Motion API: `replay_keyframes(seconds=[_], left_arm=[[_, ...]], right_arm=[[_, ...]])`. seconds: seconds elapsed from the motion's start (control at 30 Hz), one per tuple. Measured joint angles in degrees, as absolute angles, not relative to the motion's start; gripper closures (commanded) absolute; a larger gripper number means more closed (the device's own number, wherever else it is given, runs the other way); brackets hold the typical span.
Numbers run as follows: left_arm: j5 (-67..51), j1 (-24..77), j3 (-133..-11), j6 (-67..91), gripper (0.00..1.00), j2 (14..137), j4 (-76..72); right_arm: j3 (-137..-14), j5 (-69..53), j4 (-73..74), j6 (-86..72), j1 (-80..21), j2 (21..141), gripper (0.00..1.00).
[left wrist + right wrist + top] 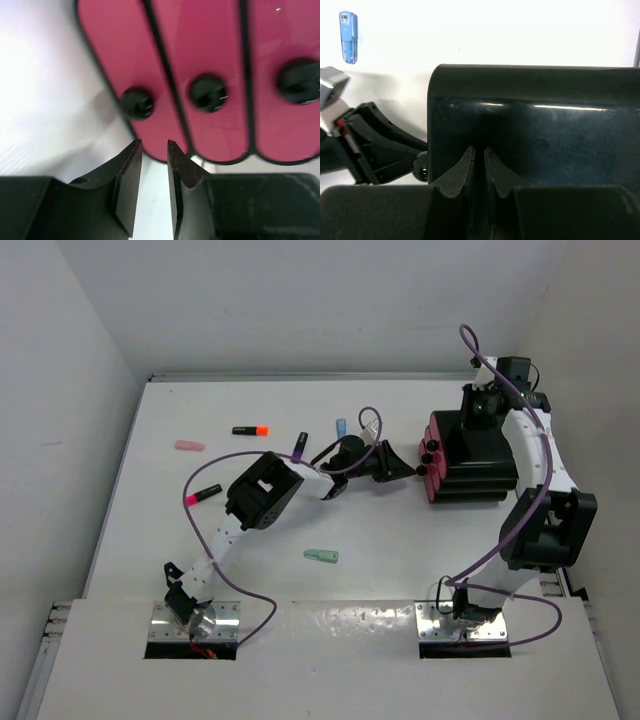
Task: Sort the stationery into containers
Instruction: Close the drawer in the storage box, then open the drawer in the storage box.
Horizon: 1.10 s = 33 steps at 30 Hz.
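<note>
**Now lining up on a drawer knob**

I have the left gripper (pixel 154 145) facing the magenta drawer fronts (pixel 215 55). Its jaws are part open and empty, with the tips just short of the leftmost knob (pixel 137 103) in its wrist view. The gap looks narrower than that knob. I judge I should widen it, centre on the knob, close, and then pull straight out along the drawer's line.

The right gripper (pixel 479 162) sits against the black box (pixel 535 130) at the right of the overhead frame. Its jaws are almost together with nothing visible between them. It should brace the box against my pull.

The stationery lies loose on the table (pixel 400 565). An orange-tipped highlighter (pixel 251 429) and a pink piece (pixel 189 446) are at upper left, a blue piece (pixel 341 427) is at upper centre, and a mint piece (pixel 321 556) is below centre.
</note>
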State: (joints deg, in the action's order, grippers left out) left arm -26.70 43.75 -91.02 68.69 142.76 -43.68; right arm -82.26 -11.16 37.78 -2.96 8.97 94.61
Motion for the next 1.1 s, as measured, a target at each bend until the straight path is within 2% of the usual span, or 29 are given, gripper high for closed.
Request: replay_keyframes(seconds=[0.3, 0.4, 1.1], left_arm=[[-27.2, 43.3, -92.0, 69.5, 0.44, 141.6, -44.4], [-27.2, 43.3, -92.9, 69.5, 0.42, 141.6, -44.1], [-26.7, 43.8, -100.8, 69.8, 0.44, 143.6, -43.2]], right_arm=[[-82.2, -11.2, 37.7, -3.0, 9.0, 94.6, 0.88], [-82.1, -11.2, 37.6, -3.0, 9.0, 94.6, 0.88], [-81.7, -11.9, 37.4, -2.8, 9.2, 94.7, 0.88]])
